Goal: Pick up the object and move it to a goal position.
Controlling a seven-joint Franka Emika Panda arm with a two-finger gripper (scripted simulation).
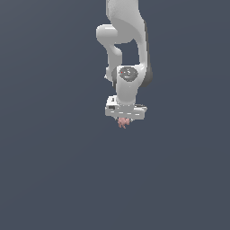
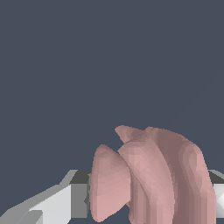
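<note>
The object (image 1: pixel 123 122) is a tiny pinkish-red lump with finger-like lobes. In the exterior view it pokes out just beneath the white gripper (image 1: pixel 124 119), whose fingers are hidden behind the hand and the lump. In the wrist view the object (image 2: pixel 148 179) fills the space between the two fingers (image 2: pixel 57 205), with a grey-white finger showing on each side of it. The gripper (image 2: pixel 146 203) is shut on the object. The arm points straight down from the top of the exterior view.
A plain, uniform dark blue-grey surface (image 1: pixel 54 170) fills all the background in both views. No other objects, containers, edges or goal marker show.
</note>
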